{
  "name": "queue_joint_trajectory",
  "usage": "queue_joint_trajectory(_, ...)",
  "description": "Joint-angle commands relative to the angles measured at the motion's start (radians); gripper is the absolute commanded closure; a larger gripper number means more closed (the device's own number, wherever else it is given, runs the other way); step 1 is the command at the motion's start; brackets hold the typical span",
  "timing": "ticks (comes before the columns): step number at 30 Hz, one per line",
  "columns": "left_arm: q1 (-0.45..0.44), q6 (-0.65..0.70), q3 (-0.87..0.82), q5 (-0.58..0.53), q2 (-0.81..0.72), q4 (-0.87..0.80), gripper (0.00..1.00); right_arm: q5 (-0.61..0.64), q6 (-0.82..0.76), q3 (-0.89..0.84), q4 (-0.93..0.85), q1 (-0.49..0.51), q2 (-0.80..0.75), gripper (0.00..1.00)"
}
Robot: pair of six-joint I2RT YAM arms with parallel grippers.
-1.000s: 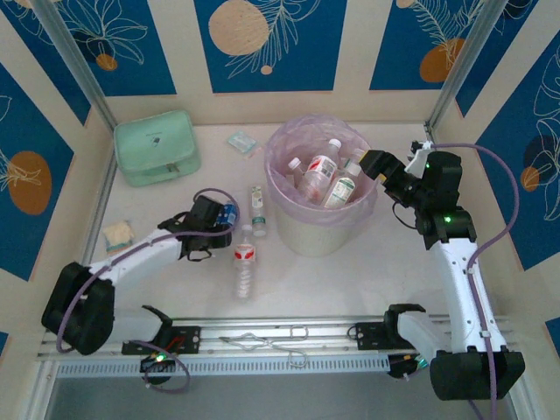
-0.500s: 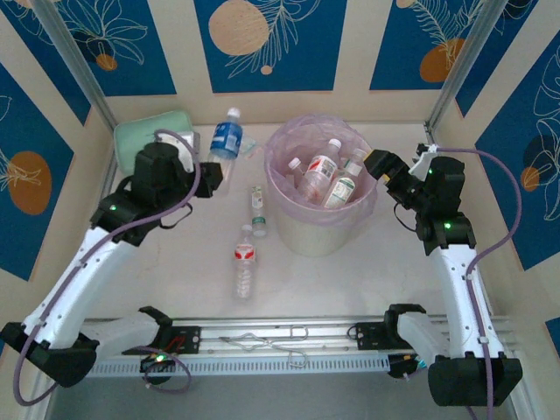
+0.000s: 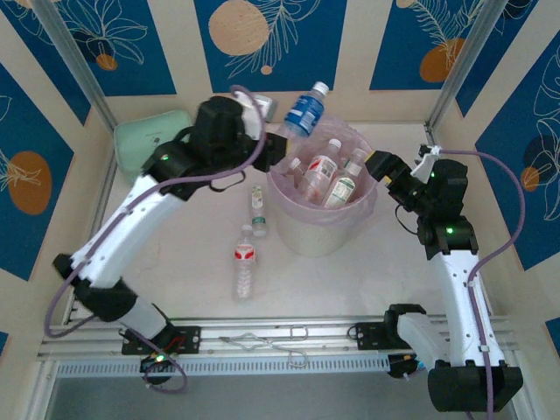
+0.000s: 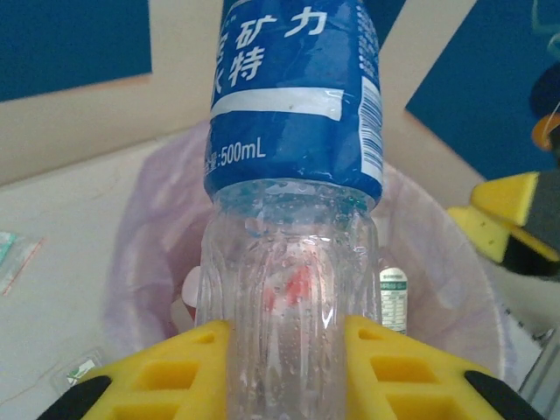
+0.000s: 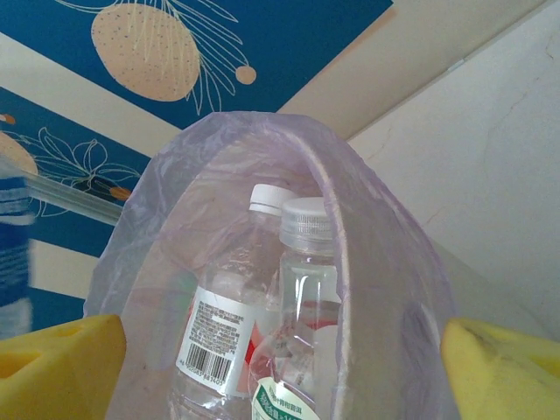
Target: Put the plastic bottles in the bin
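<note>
— While the left jaws are pinching the blue-labelled bottle (image 3: 304, 109), where is it hanging?
— Tilted, cap up, above the far-left rim of the pink-lined bin (image 3: 306, 234). The right jaws are standing spread at its right rim, and several bottles (image 3: 325, 179) are lying inside.

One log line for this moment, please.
left tool: shut on blue-labelled clear plastic bottle over pink-lined white bin | right tool: open beside bin

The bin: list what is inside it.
Inside the bin, lined with a pink bag, lie at least three plastic bottles, one red-labelled, one green-labelled. Whatever lies beneath them, and the bin's floor, is covered.
</note>
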Motion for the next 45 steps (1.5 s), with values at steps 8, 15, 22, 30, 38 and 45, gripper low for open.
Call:
queue_joint_trajectory(8,-0.093,0.054,0.211,-0.310,0.202,-0.255,1.00,-0.010,-0.010,0.021,-0.005,-0.001,-0.008,0.07)
queue_joint_trajectory(15,-0.136,0.038,0.220,-0.328,0.272,-0.352,1.00,-0.011,-0.013,0.010,0.000,-0.006,-0.003,0.07)
queue_joint_trajectory(22,-0.156,-0.028,0.017,-0.239,0.228,-0.211,0.80,-0.039,-0.034,0.024,-0.020,-0.016,0.016,0.07)
queue_joint_trajectory(30,-0.156,0.007,0.091,-0.122,0.180,-0.129,0.35,-0.110,-0.008,0.006,0.019,-0.038,0.053,0.07)
queue_joint_trajectory(38,-0.153,0.091,0.191,-0.209,0.211,-0.098,0.38,-0.127,-0.016,0.033,-0.003,-0.039,0.092,0.17)
queue_joint_trajectory(45,-0.153,0.102,0.240,-0.251,0.316,-0.121,0.45,-0.112,-0.038,0.044,-0.039,-0.038,0.099,0.32)
